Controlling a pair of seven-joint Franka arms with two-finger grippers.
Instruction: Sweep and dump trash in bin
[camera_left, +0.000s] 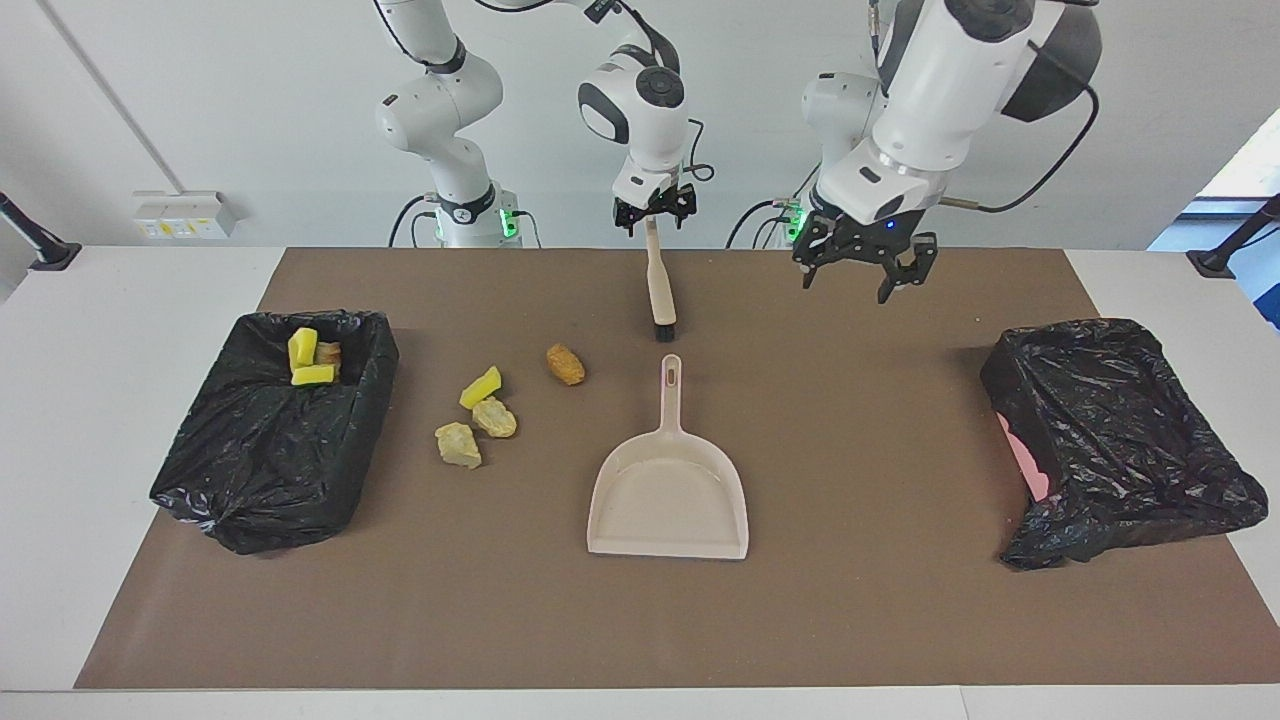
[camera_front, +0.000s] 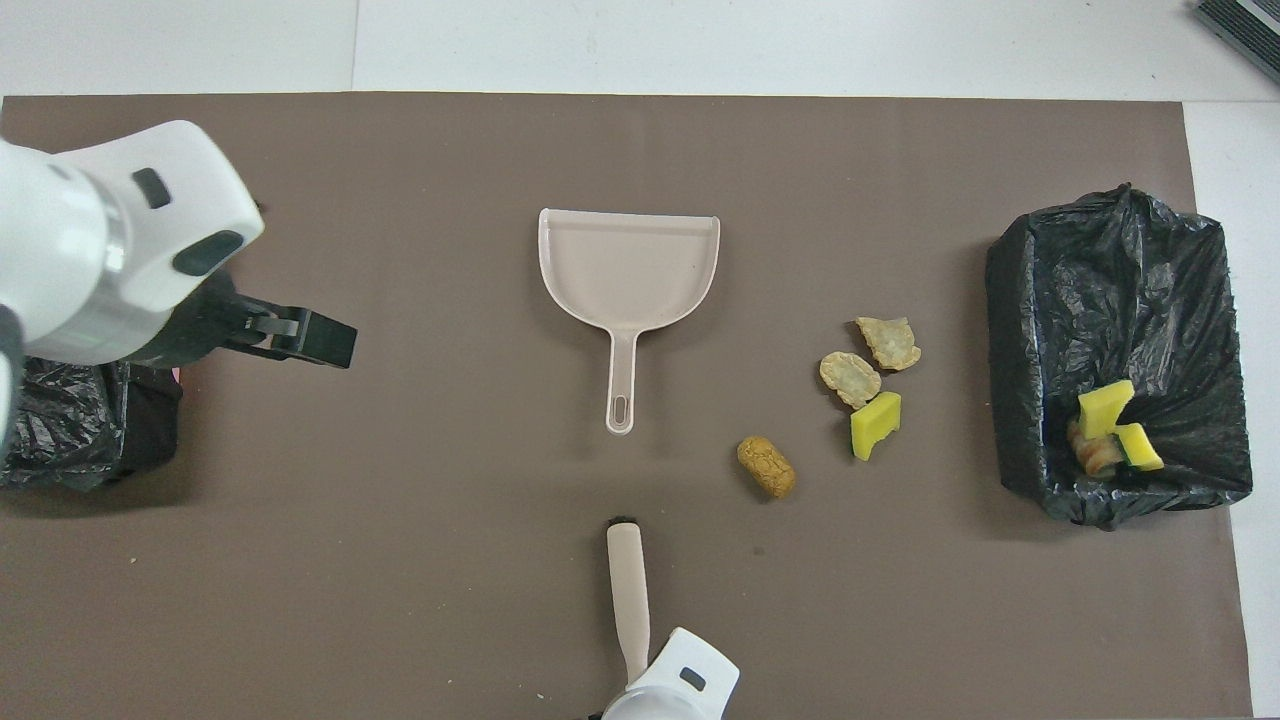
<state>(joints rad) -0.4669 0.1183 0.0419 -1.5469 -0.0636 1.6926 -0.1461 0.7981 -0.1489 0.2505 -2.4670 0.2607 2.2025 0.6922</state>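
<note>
Trash (camera_left: 480, 387) is split between two places as I see it. Four pieces lie on the brown mat (camera_left: 880, 600): a yellow foam wedge, two tan bread-like lumps (camera_left: 494, 417) touching or just beside it, and a golden-brown lump (camera_left: 565, 365) apart from them, toward the dustpan (camera_left: 668, 500). Three more pieces (camera_left: 310, 360) sit in the black-bagged bin (camera_left: 270, 480) at the right arm's end of the table.

My right arm is folded high with its wrist pointing straight down. The right gripper (camera_left: 655, 210) is clenched on the top of the beige brush (camera_left: 659, 285), which hangs bristles-down over the mat, just nearer to the robots than the dustpan's handle end. I cannot tell whether the bristles touch the mat.

My left arm is bent forward and down, and the left gripper (camera_left: 864, 282) hovers with its fingers spread, holding nothing, over bare mat between the dustpan and the second bagged bin (camera_left: 1120, 440) at the left arm's end. The dustpan lies flat, handle toward the robots
</note>
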